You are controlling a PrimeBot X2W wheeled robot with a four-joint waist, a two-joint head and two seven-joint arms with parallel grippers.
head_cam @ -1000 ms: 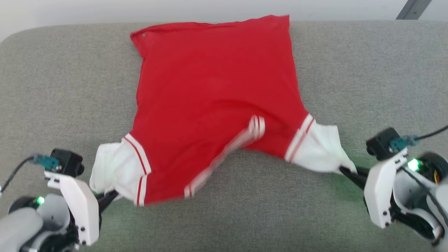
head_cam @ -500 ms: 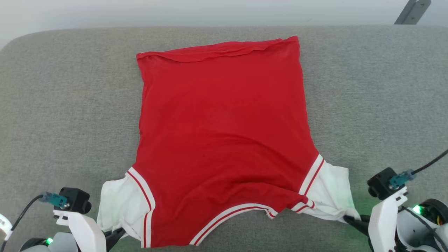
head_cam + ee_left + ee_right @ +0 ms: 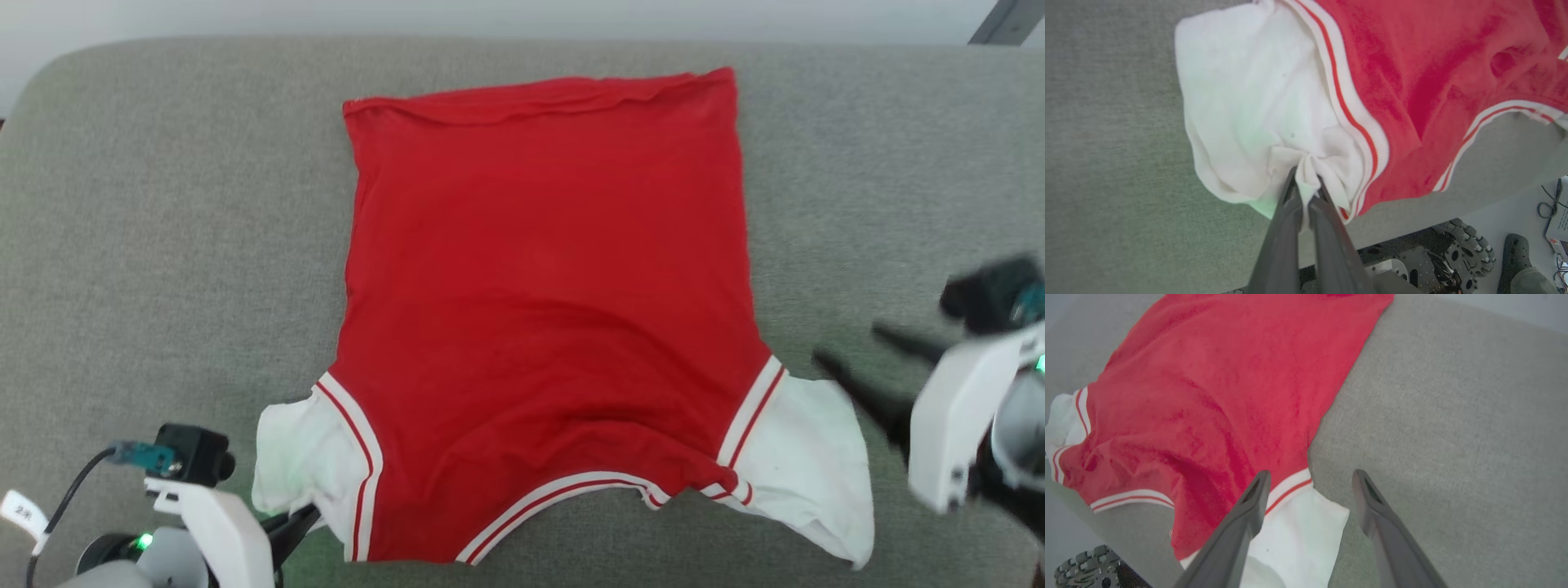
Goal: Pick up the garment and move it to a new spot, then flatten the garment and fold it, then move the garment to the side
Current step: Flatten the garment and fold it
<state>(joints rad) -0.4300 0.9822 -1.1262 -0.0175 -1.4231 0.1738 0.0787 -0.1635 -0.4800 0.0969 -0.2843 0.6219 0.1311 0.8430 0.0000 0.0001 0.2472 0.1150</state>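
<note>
The garment [image 3: 547,286] lies spread on the grey padded surface [image 3: 163,245], plain red side up, hem at the far end and white sleeves toward me. My left gripper [image 3: 298,523] at the lower left is shut on a bunched fold of the left white sleeve [image 3: 1257,102]; the left wrist view has its fingertips [image 3: 1306,183] pinching that cloth. My right gripper [image 3: 847,345] hovers open just right of the right sleeve [image 3: 808,441], which lies loose. In the right wrist view the open right gripper [image 3: 1310,475] is above the sleeve's edge, nothing between its fingers.
The padded surface has bare grey room on both sides of the garment [image 3: 1216,396]. Its near edge runs close under the sleeves, with my wheeled base [image 3: 1453,253] below it. A dark metal bar [image 3: 1008,20] stands at the far right corner.
My right gripper has opened, let go of the right sleeve and drawn back up to the right. The garment has settled flat. The left gripper keeps its hold. The head view has shifted.
</note>
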